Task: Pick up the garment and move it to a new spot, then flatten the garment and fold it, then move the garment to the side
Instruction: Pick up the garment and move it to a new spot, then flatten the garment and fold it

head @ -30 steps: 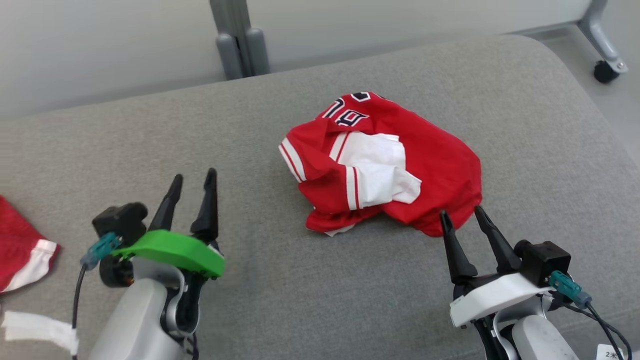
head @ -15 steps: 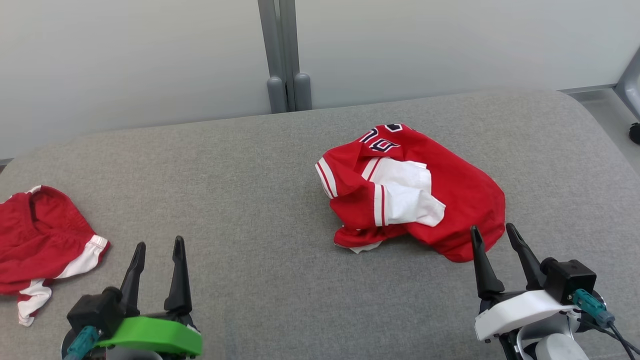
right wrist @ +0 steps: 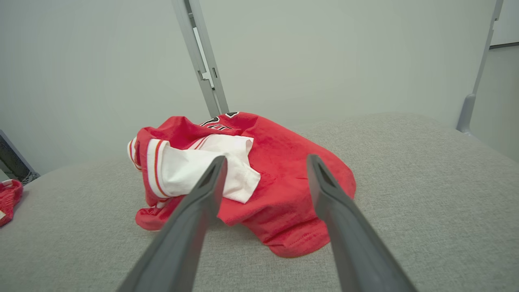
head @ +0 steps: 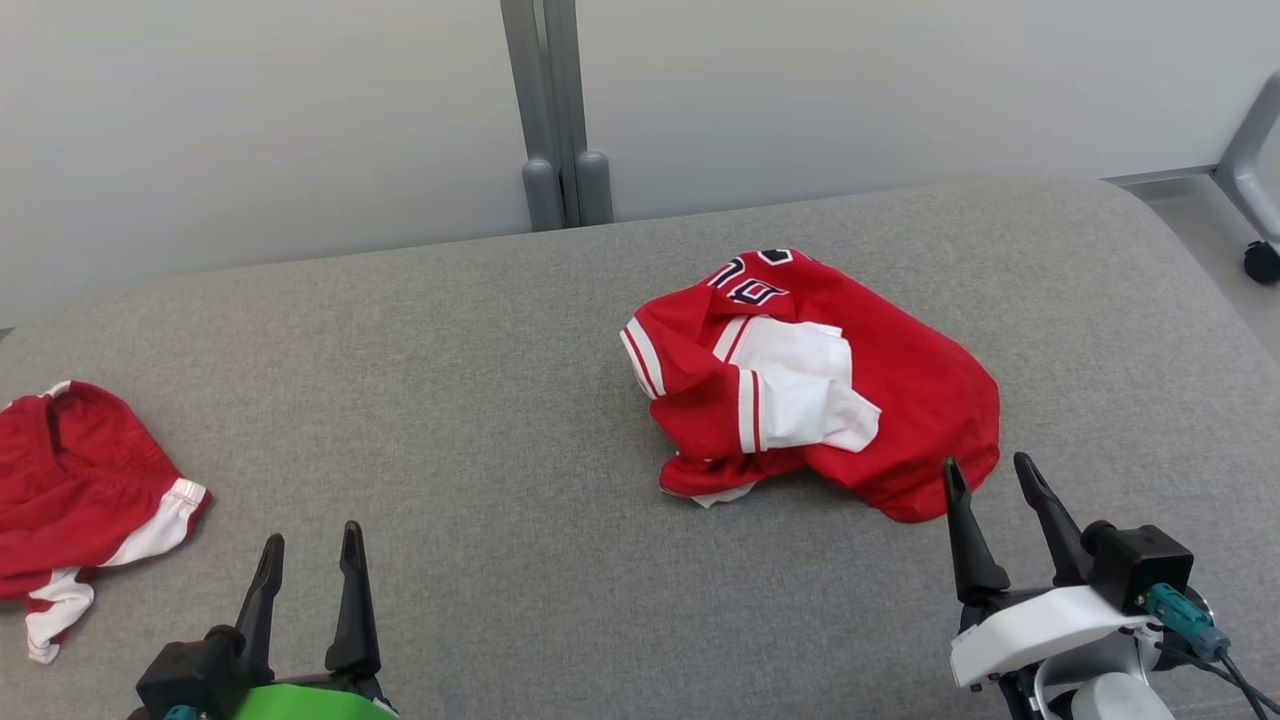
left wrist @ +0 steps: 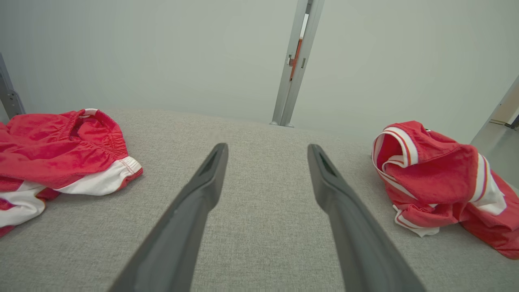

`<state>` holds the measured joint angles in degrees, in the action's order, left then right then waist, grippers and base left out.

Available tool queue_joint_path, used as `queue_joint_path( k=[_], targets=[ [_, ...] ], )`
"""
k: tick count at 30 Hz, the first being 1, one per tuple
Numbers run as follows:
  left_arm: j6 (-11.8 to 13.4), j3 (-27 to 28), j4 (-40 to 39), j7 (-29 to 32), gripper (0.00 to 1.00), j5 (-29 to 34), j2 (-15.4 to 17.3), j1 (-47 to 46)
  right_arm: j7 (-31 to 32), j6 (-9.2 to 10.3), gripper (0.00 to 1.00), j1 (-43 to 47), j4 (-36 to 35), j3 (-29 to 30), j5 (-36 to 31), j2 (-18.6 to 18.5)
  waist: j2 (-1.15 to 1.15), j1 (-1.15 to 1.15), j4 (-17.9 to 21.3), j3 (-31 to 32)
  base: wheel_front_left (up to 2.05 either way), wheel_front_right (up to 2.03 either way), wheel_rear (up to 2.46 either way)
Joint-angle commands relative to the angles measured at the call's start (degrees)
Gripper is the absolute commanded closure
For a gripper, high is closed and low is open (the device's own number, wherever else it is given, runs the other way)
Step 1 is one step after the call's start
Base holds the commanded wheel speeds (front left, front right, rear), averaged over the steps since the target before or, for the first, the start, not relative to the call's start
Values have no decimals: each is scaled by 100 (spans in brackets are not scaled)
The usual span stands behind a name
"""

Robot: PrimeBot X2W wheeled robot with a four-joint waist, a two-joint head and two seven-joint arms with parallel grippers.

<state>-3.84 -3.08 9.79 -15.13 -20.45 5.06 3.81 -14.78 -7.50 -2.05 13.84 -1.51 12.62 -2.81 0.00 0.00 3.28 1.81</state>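
Red-and-white garment (head: 815,385) is lying crumpled right of centre on the grey padded surface (head: 450,400), its dark lettering (head: 752,282) folded beyond reading; your right tool (head: 986,463) is hovering spread just beside its near hem, your left tool (head: 311,534) is gaping empty

Bare grey surface (head: 480,400) lies open across the middle, from near edge to far edge. A crumpled red jersey (head: 900,400) blocks the right half; red shorts (head: 80,480) crowd the left edge.

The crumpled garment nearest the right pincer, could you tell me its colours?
The garment is red with white panels and striped trim; clearest in head view.
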Motion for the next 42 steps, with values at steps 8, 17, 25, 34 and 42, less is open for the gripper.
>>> queue_joint_path(
  k=[8, 17, 25, 34, 42],
  targets=[
    [-112, 154, 88, -2, 0, 148, -94, 8, -20, 3, 0, 2, -13, -69, 26, -15, 0, 0, -25, -33, 0, 0, 0],
    [-216, 149, 275, 10, 0, -58, -155, -74, -11, 2, 0, -66, 16, -165, 118, -16, 0, 0, 45, -70, 0, 0, 0],
    [-220, -463, 622, 1810, 0, -866, -197, -1273, -13, 2, 0, -95, -6, -287, 160, -15, 0, 0, 283, -209, 0, 0, 0],
    [646, -1748, 1023, 3651, 0, -2220, -209, -2712, -40, 3, 0, -342, -3, -546, 335, -15, 0, 0, 1035, -584, 0, 0, 0],
    [1461, -2282, 1188, 3570, 0, -3628, -203, -3216, -46, 2, 0, -443, 1, -594, 479, -12, 0, 0, 1636, -868, 0, 0, 0]
  ],
)
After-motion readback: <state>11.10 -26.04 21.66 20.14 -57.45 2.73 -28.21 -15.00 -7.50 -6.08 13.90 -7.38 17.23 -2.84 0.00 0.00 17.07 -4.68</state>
